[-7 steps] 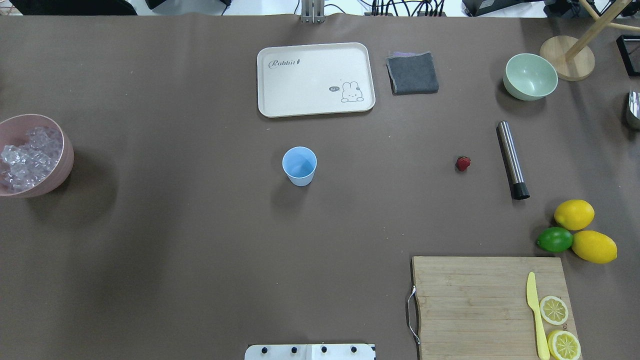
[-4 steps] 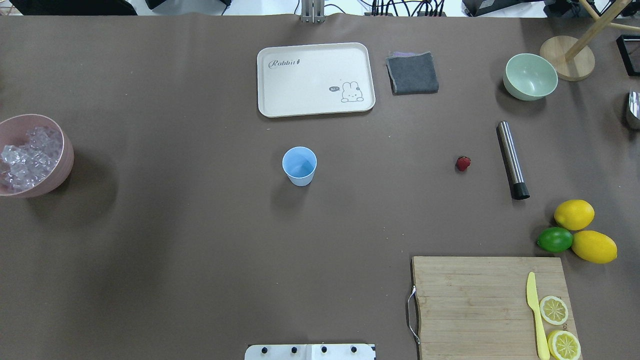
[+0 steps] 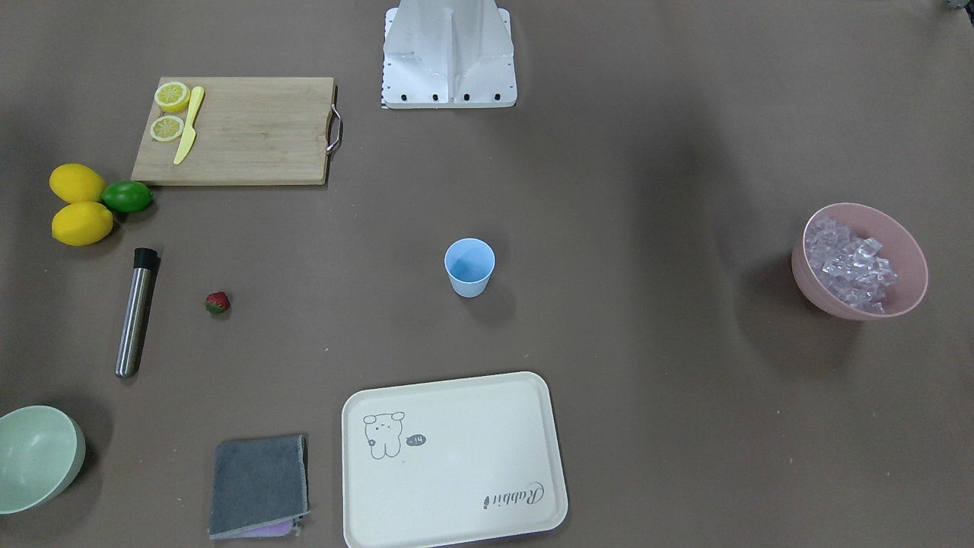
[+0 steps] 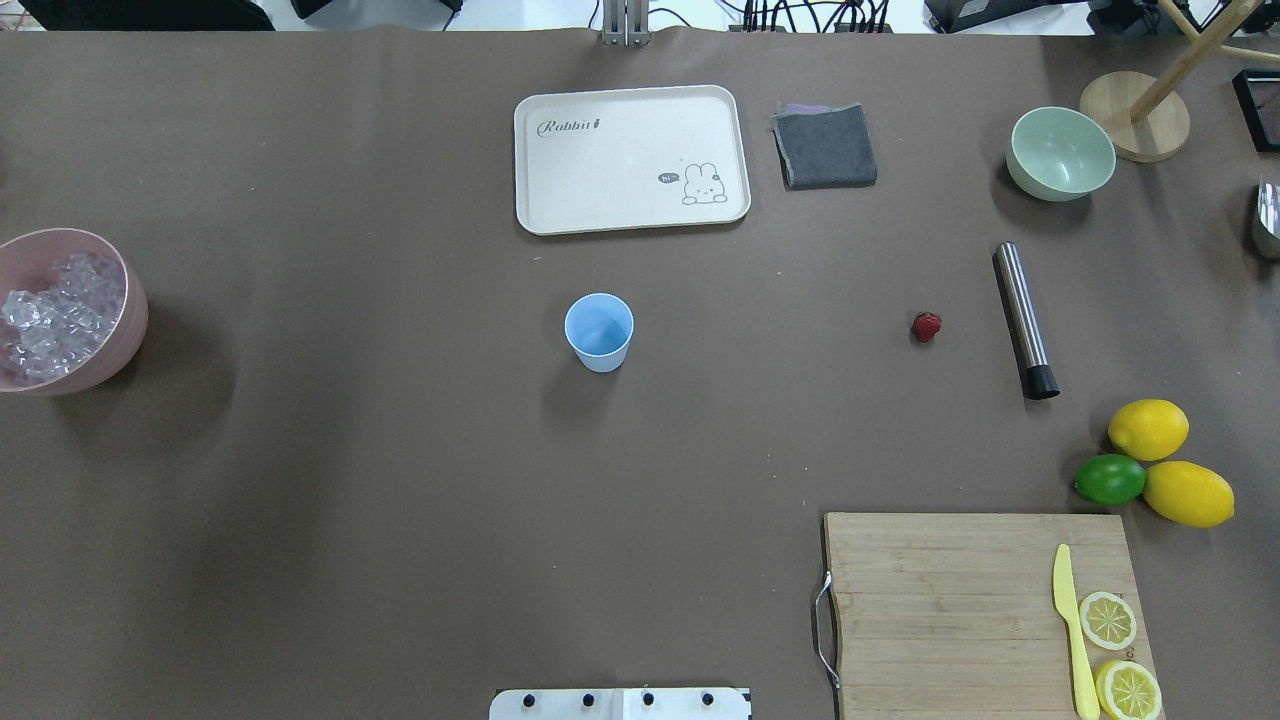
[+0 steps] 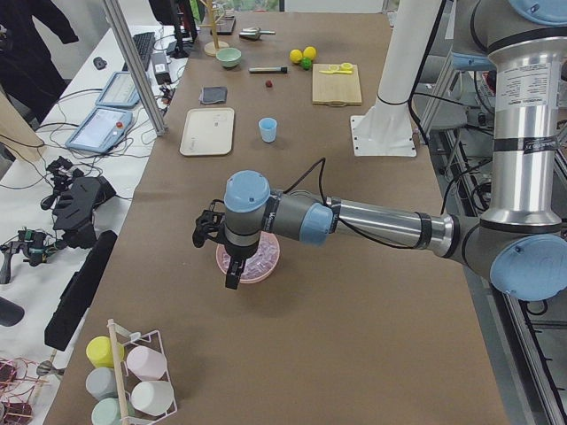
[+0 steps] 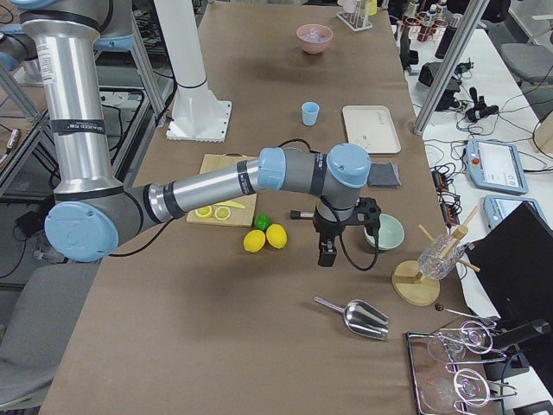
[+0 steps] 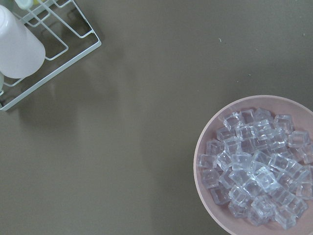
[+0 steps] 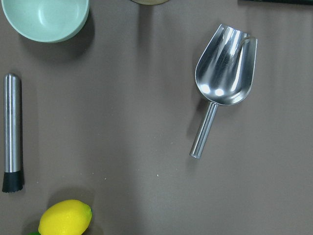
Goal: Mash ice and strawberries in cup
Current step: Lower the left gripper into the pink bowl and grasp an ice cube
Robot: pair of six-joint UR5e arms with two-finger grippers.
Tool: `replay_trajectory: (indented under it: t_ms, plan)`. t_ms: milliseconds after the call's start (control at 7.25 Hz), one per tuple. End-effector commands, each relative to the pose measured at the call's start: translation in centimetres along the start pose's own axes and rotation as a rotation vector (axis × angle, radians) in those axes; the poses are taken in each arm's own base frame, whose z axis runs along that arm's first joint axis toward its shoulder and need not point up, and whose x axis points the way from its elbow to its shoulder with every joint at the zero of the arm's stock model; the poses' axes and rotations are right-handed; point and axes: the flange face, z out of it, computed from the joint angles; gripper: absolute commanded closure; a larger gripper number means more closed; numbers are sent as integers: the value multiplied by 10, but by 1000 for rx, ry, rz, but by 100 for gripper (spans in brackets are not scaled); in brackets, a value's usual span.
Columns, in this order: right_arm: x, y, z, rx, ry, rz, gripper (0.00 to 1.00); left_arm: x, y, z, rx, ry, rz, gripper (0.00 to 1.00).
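Note:
The light-blue cup (image 4: 599, 330) stands upright and empty mid-table, also in the front view (image 3: 469, 266). The strawberry (image 4: 926, 326) lies on the table to its right, next to a steel muddler (image 4: 1024, 318). The ice (image 4: 55, 315) fills a pink bowl (image 4: 135, 315) at the far left; the left wrist view shows the cubes (image 7: 254, 169) below it. My left gripper (image 5: 232, 274) hangs over that bowl; I cannot tell if it is open. My right gripper (image 6: 327, 251) hangs above the table between the muddler and a metal scoop (image 8: 225, 73); I cannot tell its state.
A cream tray (image 4: 630, 158), grey cloth (image 4: 825, 146) and pale green bowl (image 4: 1060, 152) sit at the back. Two lemons (image 4: 1148, 428) and a lime (image 4: 1109, 479) lie right. A cutting board (image 4: 940, 600) holds a yellow knife and lemon slices. A wire cup rack (image 7: 44, 44) stands past the pink bowl.

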Motion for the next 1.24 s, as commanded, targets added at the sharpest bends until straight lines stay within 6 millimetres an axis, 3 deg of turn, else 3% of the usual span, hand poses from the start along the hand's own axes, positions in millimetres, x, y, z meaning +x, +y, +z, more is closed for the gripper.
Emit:
replay_trajectory:
  t_ms: [0, 276, 828, 1104]
  plan:
    - [3, 3, 3, -6, 12, 5, 0, 0, 8, -1, 3, 3, -8, 2]
    - [2, 1, 2, -6, 17, 2, 0, 14, 1, -5, 41, 14, -102, 2]
    - [0, 0, 3, -9, 17, -2, 0, 90, -11, 39, 31, 76, -228, 2]
    - [2, 1, 5, -12, 16, 1, 0, 104, -9, 53, 6, 85, -223, 2]
